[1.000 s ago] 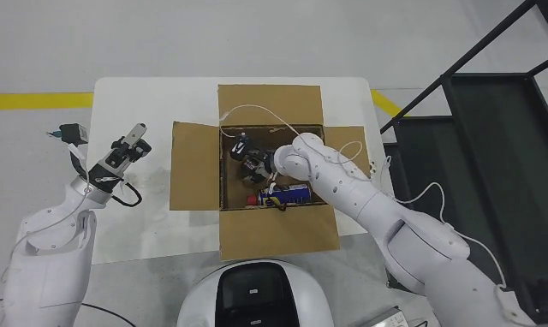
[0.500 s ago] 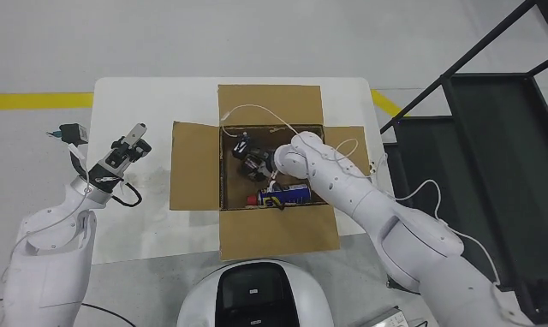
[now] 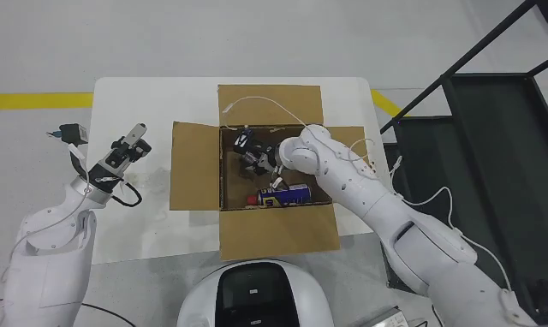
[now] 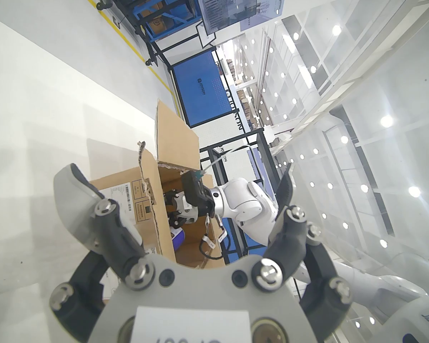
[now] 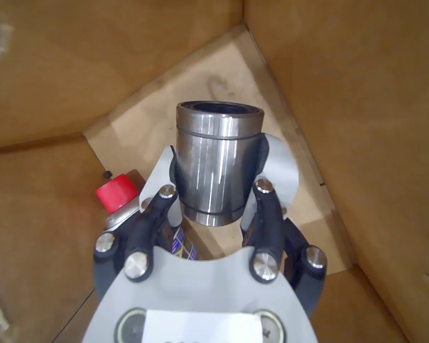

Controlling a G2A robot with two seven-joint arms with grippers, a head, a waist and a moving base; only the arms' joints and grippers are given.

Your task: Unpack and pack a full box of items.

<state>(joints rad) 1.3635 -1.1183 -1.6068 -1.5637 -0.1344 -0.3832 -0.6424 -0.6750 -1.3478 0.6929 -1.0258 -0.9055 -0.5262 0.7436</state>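
the right gripper (image 5: pixel 220 157) is inside the cardboard box (image 3: pixel 193 164), its jaws clamped on the sides of a polished steel sleeve (image 5: pixel 220 137), a hollow cylinder with a groove near each end. the sleeve hangs above the box floor, near a corner of the box and apart from both walls there. the left gripper (image 4: pixel 178 173) hovers over the white table (image 3: pixel 145 96) outside the box's left flap, jaws wide apart with nothing between them.

the step looks like lifting the sleeve out, so unpacking seems well along. to do it well i would rise straight up until the sleeve is above the box's rim before swinging sideways, since the walls stand close on two sides. smooth round steel could slip or roll in the fingers, so keep the squeeze firm and the wrist steady. avoid the spray can (image 3: pixel 287 194) lying on its side at the box's near wall, its red cap (image 5: pixel 116 190) just beside the gripper. then set the sleeve down on the table outside the box.

counted: one box with four flaps folded outward, one steel sleeve, one spray can with one red cap, two grippers. the part of the box floor under the arm is hidden.
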